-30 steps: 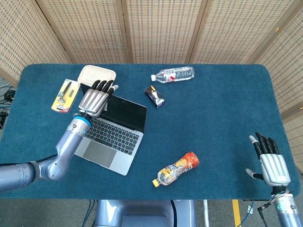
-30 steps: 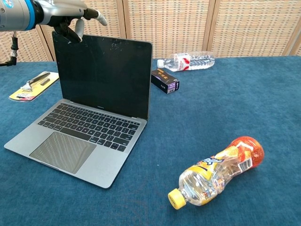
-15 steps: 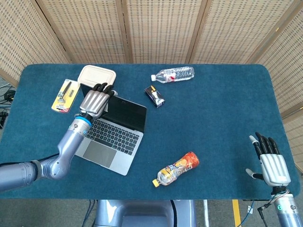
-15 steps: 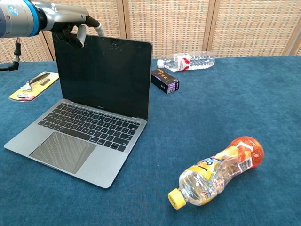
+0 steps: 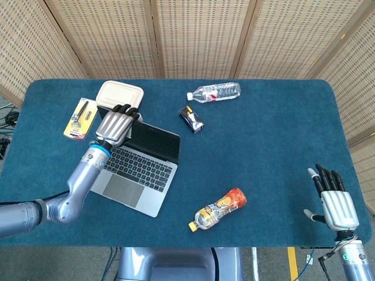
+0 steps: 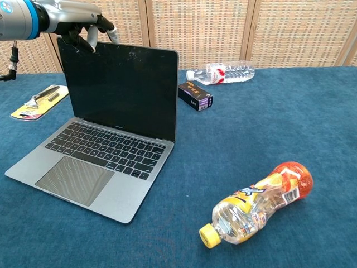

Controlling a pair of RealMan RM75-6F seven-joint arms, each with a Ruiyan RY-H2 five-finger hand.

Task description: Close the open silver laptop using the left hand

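The silver laptop [image 5: 137, 167] [image 6: 95, 156] stands open on the left of the blue table, its dark screen [image 6: 120, 89] nearly upright. My left hand [image 5: 115, 124] [image 6: 83, 28] rests on the lid's top left corner, with the fingers curled over the top edge towards the back of the lid. How firmly it grips the edge is hard to tell. My right hand [image 5: 335, 202] hangs at the table's near right corner with its fingers apart and nothing in it; the chest view does not show it.
A beige container [image 5: 119, 93] sits just behind the laptop, with a carded tool [image 5: 80, 117] [image 6: 39, 103] to its left. A small dark box [image 5: 191, 119] [image 6: 195, 96] and a clear water bottle [image 5: 214, 92] [image 6: 223, 71] lie behind, and an orange drink bottle [image 5: 218, 209] [image 6: 256, 209] lies in front.
The left hand's fingers went from stretched out above the lid to curled over its top edge. The lid's top edge has shifted slightly. The right hand has not moved.
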